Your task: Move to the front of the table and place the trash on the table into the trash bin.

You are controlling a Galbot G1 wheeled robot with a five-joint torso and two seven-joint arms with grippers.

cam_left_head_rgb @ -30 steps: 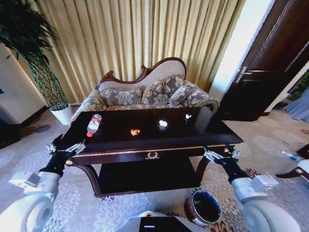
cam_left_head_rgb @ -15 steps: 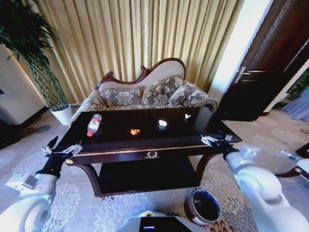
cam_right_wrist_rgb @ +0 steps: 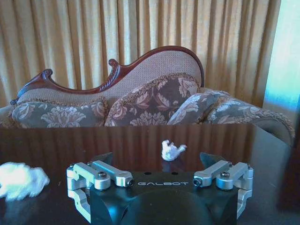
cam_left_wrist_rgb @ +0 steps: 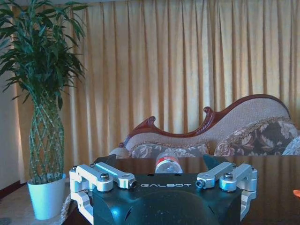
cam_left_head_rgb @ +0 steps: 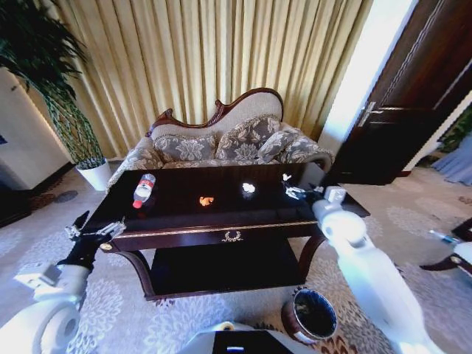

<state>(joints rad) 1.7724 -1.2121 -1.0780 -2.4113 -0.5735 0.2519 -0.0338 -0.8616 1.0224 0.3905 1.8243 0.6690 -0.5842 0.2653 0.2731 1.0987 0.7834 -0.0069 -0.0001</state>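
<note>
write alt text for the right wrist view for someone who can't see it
The open right gripper hovers over the dark glossy table, pointed at a small white paper scrap just ahead. A larger white paper wad lies off to one side, and a patterned sofa stands before gold curtains.

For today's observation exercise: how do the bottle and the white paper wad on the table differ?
The bottle is clear plastic with a red cap and a red-white label; the paper wad is plain white.
The bottle is long and lies on its side; the wad is a small crumpled lump.
The bottle lies near the table's left end; the wad sits right of centre, nearer the right gripper.
Both rest on the dark glossy tabletop, untouched.
</note>
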